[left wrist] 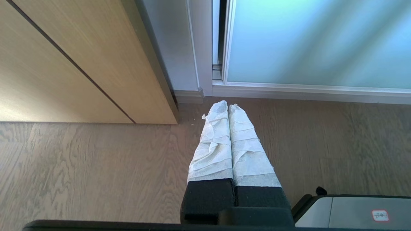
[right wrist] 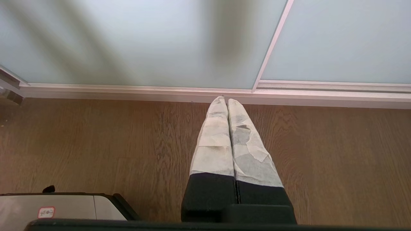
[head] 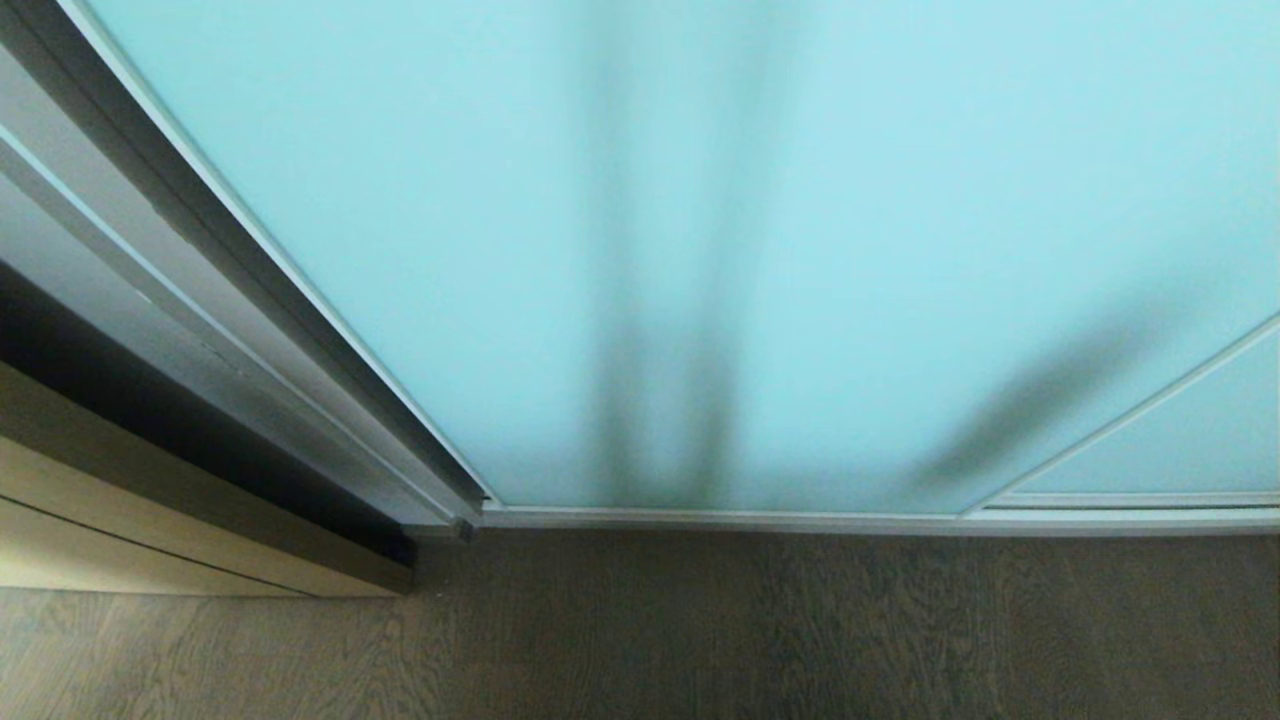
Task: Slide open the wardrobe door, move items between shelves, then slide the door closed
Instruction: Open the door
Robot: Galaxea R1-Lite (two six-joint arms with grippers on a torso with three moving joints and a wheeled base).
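both arms hang parked over the floor, left gripper and right gripper pressed closed and empty. the door fills the head view, closed. the left wrist view shows the wooden door most clearly.

The head camera looks steeply down, close to the sliding wardrobe door and the wood floor at its foot. Both wrist cameras face the same floor and door base from low down; the left one also takes in the wooden door.
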